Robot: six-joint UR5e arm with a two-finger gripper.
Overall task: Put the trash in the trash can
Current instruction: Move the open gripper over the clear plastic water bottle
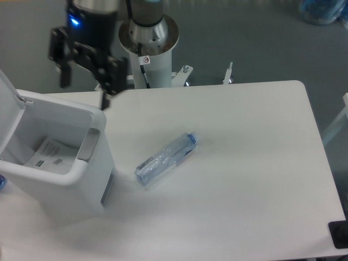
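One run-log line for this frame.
tool: open, empty, above bin's back edge | packet: inside bin | bottle: on table, untouched | lid: open

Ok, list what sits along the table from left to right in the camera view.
Trash can with the white packet inside it → crushed clear bottle lying on the table.

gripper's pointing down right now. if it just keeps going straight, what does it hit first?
Most likely the trash can: the open gripper hangs over its back rim, so it would meet the rim or go into the opening, onto the white packet. Depth is unclear from this one view.
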